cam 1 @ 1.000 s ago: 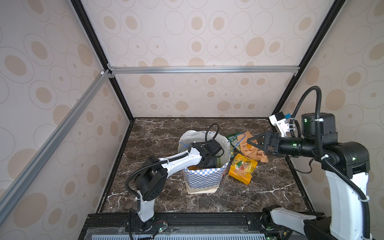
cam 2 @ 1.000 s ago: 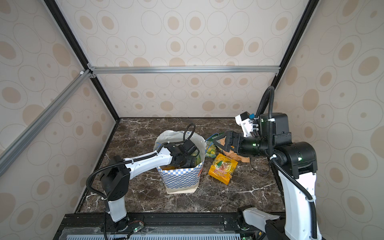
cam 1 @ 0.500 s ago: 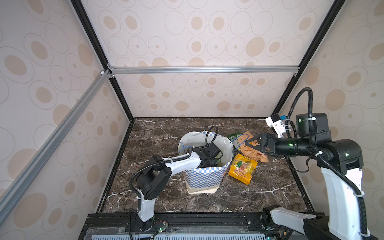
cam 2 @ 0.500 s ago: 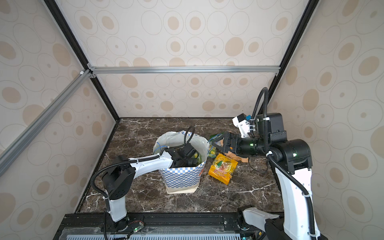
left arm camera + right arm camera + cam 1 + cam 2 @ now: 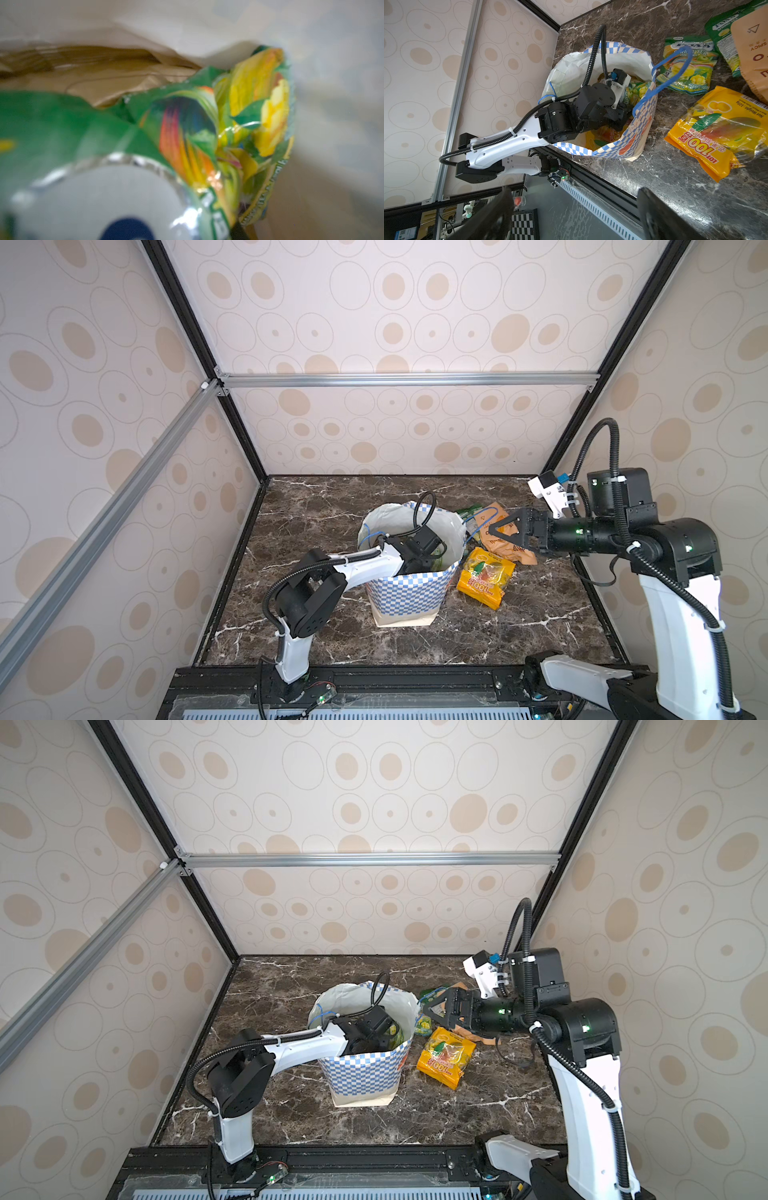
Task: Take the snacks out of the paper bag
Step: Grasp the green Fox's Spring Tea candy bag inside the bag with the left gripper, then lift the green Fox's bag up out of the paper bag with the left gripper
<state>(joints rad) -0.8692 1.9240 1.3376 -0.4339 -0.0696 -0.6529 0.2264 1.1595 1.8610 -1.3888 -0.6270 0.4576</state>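
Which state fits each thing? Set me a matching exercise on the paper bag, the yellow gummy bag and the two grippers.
1. paper bag
2. yellow gummy bag
3. left gripper
4. right gripper

a. open and empty, above the table
b. standing upright, mouth open
c. reaching down inside the paper bag
d. lying flat on the table

Pairs: 1-b, 2-d, 3-c, 4-a.
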